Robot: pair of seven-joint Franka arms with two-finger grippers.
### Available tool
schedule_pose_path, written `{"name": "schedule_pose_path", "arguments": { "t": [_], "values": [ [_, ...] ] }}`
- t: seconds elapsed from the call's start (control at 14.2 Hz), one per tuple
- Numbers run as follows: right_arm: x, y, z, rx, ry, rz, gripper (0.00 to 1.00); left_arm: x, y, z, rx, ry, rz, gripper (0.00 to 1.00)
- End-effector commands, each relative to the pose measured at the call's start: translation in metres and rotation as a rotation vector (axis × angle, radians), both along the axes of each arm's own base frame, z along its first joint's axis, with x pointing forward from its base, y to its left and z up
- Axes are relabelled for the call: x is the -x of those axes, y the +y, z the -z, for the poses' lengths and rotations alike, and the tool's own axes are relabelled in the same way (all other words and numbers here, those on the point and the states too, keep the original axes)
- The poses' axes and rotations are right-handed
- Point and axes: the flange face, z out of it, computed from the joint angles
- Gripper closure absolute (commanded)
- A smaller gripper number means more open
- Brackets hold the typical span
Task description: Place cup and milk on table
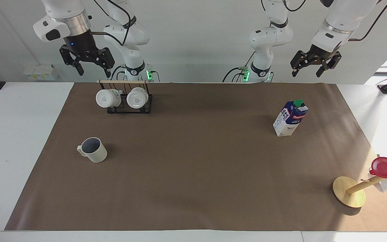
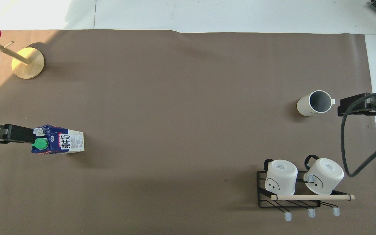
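Right gripper [image 1: 92, 69]: raised over the table near the cup, clear of the black mug rack [image 1: 129, 108] with its two white mugs; fingers spread, empty. Cup [image 1: 94, 150]: upright on the brown sheet toward the right arm's end, farther from the robots than the rack. Milk carton [image 1: 290, 117]: upright on the sheet toward the left arm's end. Left gripper [image 1: 314, 65]: raised near the carton's end, spread, empty. Wooden mug tree [image 1: 349, 191] holds a red cup [image 1: 385, 167]. Judgement: both items already stand on the table; nothing appears left.

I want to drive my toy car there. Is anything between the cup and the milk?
No, only bare brown sheet lies between the cup and the milk, as both views show.
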Motion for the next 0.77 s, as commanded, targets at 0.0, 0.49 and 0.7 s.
{"name": "schedule_pose_path", "arguments": {
  "t": [0.0,0.49,0.7],
  "values": [
    [0.003,-0.002,-0.001,-0.011,0.000,-0.026,0.00,0.000,0.002,-0.004,-0.002,0.007,-0.006,0.00],
    [0.002,-0.014,-0.001,-0.019,0.005,0.006,0.00,0.003,-0.001,-0.004,0.009,0.014,0.003,0.00],
    [0.002,-0.015,-0.001,-0.019,0.005,0.008,0.00,0.001,0.013,-0.005,0.030,0.009,-0.006,0.00]
  ]
}}
